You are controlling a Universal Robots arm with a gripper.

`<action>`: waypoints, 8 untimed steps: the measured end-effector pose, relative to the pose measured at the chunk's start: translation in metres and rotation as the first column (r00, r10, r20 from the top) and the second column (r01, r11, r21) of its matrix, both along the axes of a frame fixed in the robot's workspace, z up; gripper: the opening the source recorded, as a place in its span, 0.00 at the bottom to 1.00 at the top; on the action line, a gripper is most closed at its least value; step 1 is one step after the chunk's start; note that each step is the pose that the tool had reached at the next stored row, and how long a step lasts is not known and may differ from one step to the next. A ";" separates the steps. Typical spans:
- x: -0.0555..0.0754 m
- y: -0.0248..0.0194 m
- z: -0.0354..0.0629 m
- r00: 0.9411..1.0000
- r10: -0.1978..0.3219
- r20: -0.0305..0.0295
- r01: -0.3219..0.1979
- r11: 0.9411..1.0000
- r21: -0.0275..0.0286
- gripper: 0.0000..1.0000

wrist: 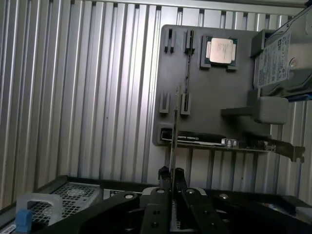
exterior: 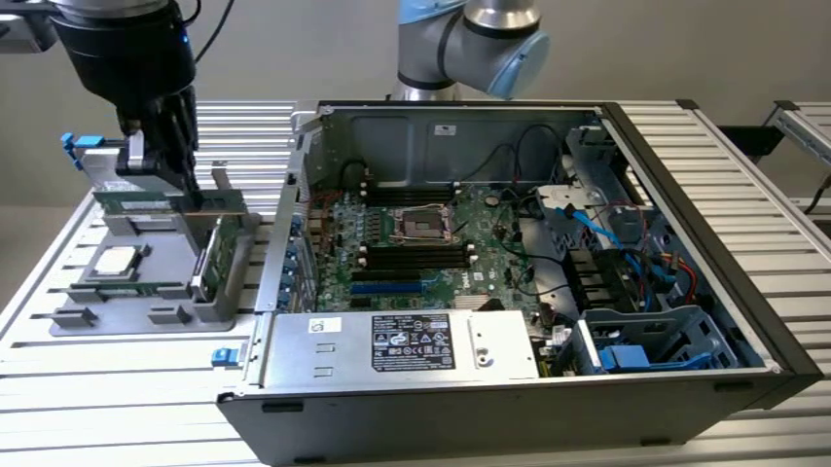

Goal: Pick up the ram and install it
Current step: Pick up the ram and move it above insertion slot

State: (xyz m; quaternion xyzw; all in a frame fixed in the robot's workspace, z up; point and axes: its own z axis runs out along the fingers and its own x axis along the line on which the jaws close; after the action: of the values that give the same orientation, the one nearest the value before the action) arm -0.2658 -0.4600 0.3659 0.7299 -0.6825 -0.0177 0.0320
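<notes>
An open computer case (exterior: 520, 423) stands here; at its nine o'clock, a grey tray (exterior: 117, 316) carries a silver processor chip (exterior: 119, 259).

One robot arm (exterior: 468, 39) with one end effector (wrist: 170, 173). One open computer case (exterior: 727, 243), one motherboard (exterior: 429, 263), one power supply (exterior: 325, 341). One grey tray (wrist: 214, 97), one processor chip (wrist: 220, 50), one hard drive (wrist: 278, 58), one broad green card (wrist: 204, 140). One ram (wrist: 174, 122), perhaps a second in the tray.

Exterior view: raised, angled down on computer case (exterior: 389, 141), grey tray (exterior: 124, 304).
Wrist view: close behind gripper (wrist: 171, 178), seemingly straight down.
Shared: grey tray (wrist: 214, 92).
</notes>
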 end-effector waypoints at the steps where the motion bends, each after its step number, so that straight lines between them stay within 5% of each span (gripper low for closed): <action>1: 0.004 0.0000 0.0035 1.000 0.000 0.000 0.000 1.000 0.002 0.14; 8: 0.030 0.0000 0.0234 1.000 0.003 -0.001 -0.003 1.000 0.009 0.14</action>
State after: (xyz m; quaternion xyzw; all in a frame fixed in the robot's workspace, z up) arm -0.2353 -0.4600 0.3893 0.7312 -0.6812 -0.0210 0.0292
